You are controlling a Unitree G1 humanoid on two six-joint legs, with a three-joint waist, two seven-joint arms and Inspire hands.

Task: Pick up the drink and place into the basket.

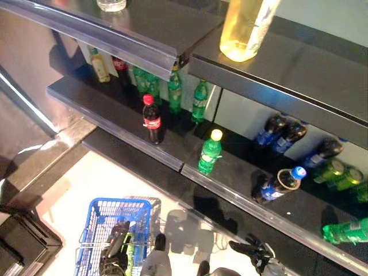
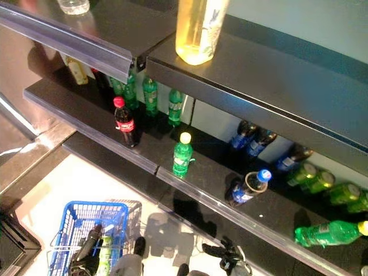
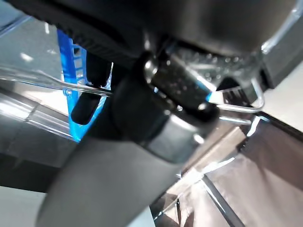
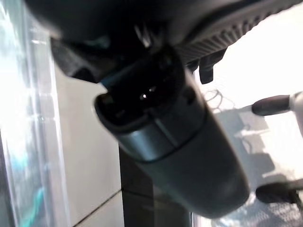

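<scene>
Drinks stand on the dark lower shelf (image 1: 115, 123): a cola bottle (image 1: 152, 119) with a red cap, a green bottle (image 1: 210, 152) with a yellow cap, and a dark bottle (image 1: 279, 185) with a blue cap. The blue wire basket (image 1: 92, 221) hangs at the lower left. My left hand (image 1: 115, 244) is curled round its wire handle (image 3: 236, 106). Something green (image 2: 105, 252) shows inside the basket beside that hand. My right hand (image 1: 253, 250) is low under the shelf's front edge, fingers relaxed and holding nothing, well below the bottles.
Several green bottles (image 1: 174, 89) stand at the back of the shelf. Dark bottles (image 1: 282, 135) and green ones (image 1: 339, 172) stand to the right, with one green bottle (image 1: 345, 231) near the front edge. A large bottle of yellow liquid (image 1: 244, 29) stands on the upper shelf, which overhangs.
</scene>
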